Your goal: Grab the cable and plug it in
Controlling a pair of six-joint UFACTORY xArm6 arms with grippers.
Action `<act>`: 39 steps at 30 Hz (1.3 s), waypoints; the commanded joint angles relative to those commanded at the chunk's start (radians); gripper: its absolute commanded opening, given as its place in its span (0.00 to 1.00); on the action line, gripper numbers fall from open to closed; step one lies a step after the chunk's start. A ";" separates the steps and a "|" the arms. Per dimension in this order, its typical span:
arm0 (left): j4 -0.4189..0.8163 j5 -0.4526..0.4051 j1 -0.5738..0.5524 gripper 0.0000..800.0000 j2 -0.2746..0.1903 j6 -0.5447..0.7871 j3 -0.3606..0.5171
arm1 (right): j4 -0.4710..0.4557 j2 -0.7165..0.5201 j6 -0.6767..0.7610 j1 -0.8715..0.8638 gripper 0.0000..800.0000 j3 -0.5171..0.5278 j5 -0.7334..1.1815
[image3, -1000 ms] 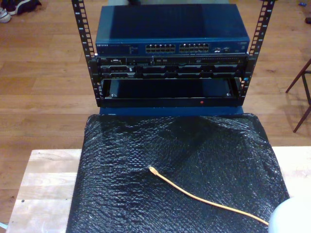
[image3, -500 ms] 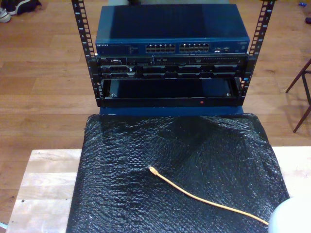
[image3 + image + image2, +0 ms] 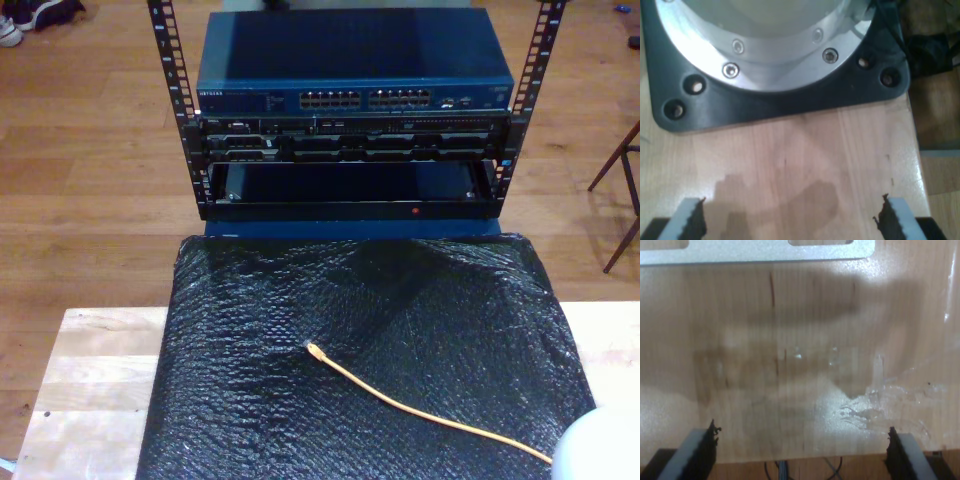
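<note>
The cable (image 3: 425, 410) lies loose on the black bubble-wrap sheet (image 3: 250, 400), its plug tip near the sheet's middle, the run trailing off toward the exterior view's lower right. The network switch (image 3: 355, 70) sits in a rack (image 3: 350, 150) beyond the sheet's far edge, well apart from the plug. My first gripper (image 3: 790, 220) has its jaws spread wide over bare wooden tabletop (image 3: 800, 160) (a black arm base plate (image 3: 785, 107) just ahead). My second gripper (image 3: 800, 452) is likewise spread, nothing between its 2 fingers.
</note>
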 joint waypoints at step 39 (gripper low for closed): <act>-0.138 0.509 -0.164 1.00 -0.012 -0.198 -0.338 | 0.184 0.015 0.442 0.097 1.00 -0.626 0.740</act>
